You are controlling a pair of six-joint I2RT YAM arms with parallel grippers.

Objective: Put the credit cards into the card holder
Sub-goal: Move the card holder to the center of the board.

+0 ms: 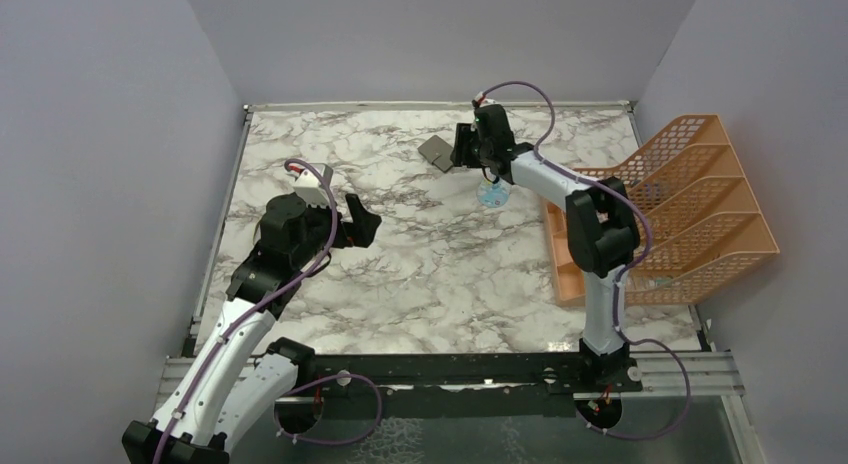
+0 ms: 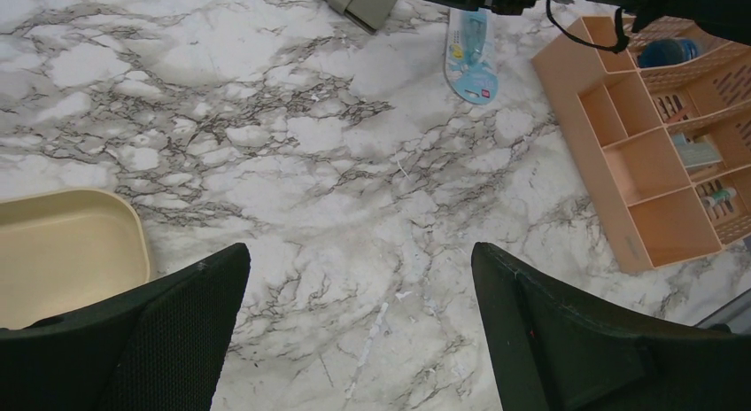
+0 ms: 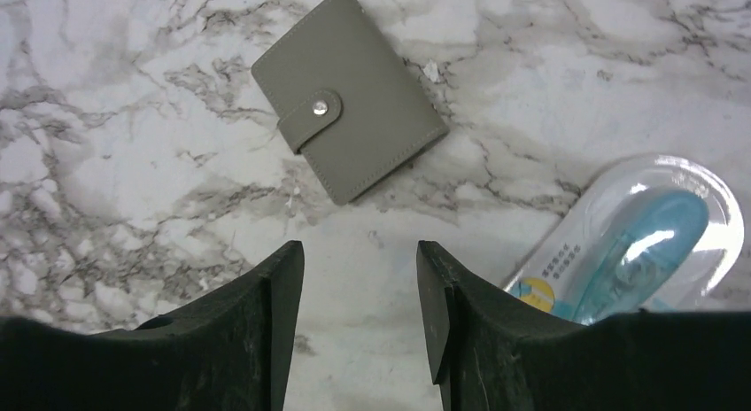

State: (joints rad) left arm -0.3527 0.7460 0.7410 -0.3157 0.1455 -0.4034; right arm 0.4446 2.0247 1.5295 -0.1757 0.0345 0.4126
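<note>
Risk: right claw (image 3: 359, 252), half-open and empty, hovers just short of the clasped card holder (image 3: 348, 107) flat on the counter (image 3: 106, 163); pinching its thin edge could skid it; left claw (image 2: 359, 256) gapes empty

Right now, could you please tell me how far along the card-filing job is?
Nothing looks done: the small flat grey folding wallet lies snapped shut. Nothing is in hand: the right gripper hovers just short of it, jaws apart and empty, and the left gripper is open and empty. What is left: opening it and inserting cards, none clearly visible.
</note>
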